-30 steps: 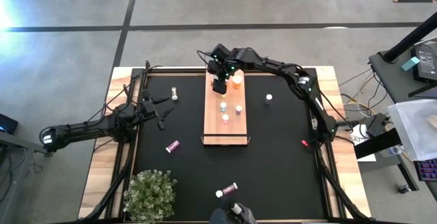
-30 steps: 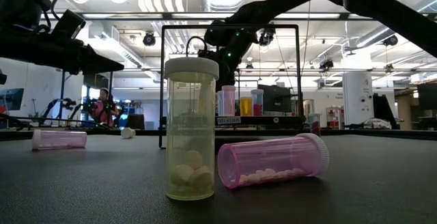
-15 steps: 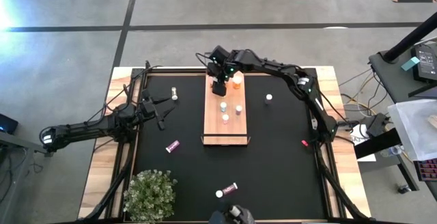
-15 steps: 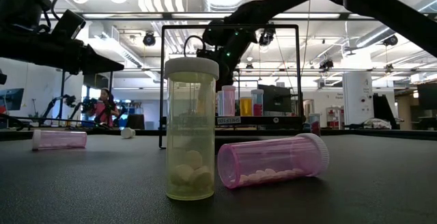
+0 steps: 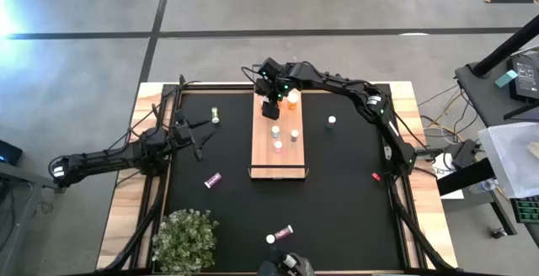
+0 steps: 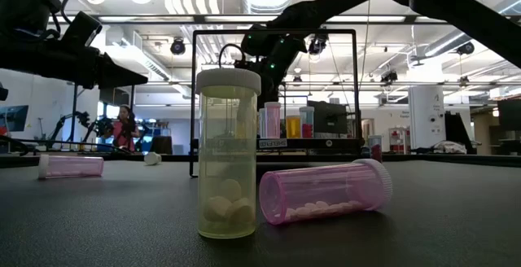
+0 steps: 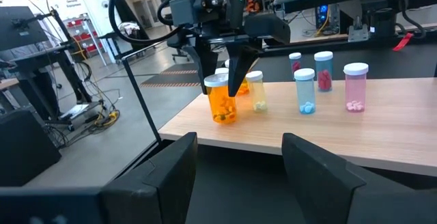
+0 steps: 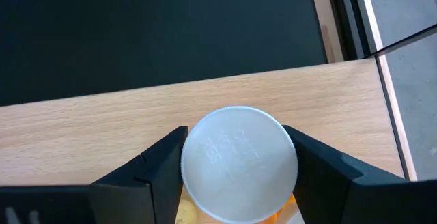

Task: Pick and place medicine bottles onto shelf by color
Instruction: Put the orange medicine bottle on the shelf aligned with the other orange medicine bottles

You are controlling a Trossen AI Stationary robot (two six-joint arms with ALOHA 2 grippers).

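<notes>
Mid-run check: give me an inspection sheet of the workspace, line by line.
Surface: black mat on a wood table.
Job's things: shelf with five upright bottles; orange bottle at its far end; others scattered on the mat.
Clutter: plant, small red bit.
Claws: right claw straddles the orange bottle's cap; left claw open, waiting beside the shelf.
Cables: bundles at the table edges.
Surroundings: person in the lab background.

The right gripper (image 5: 270, 108) has edged frontward along the shelf (image 5: 280, 160) (slightly).
</notes>
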